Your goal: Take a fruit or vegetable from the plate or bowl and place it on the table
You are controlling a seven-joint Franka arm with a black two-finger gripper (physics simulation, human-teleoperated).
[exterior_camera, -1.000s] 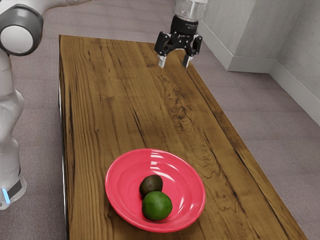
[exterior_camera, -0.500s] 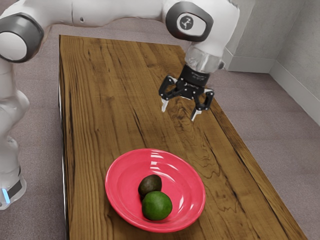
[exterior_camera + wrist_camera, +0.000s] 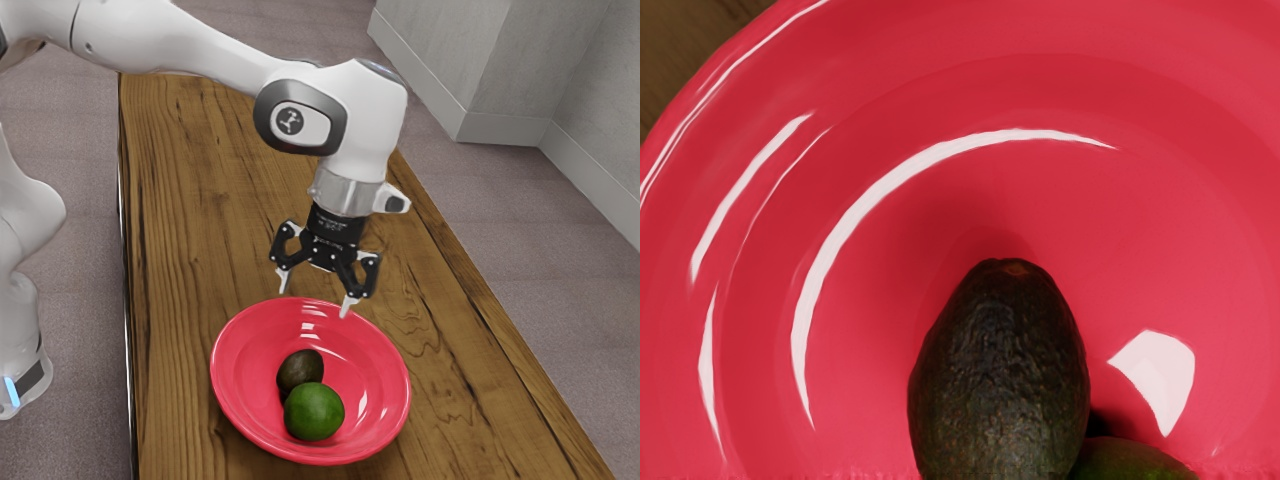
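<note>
pincer and red bowl, set on the worktop. the pincer is spread wide, holding nothing, above the bowl's rim on the side away from the green fruit. the dark avocado, probably the 1 of 2 fruits to be lifted, lies inside the bowl, below the pincer and inward from that rim. its long axis runs from the green fruit's side toward the bowl's wall, narrow end outward; closing across that axis seems best. the avocado's broad end is cut off in the wrist view, as is most of the green fruit; whether they touch within the bowl, and the pincer's exact height over it, cannot be told.
</note>
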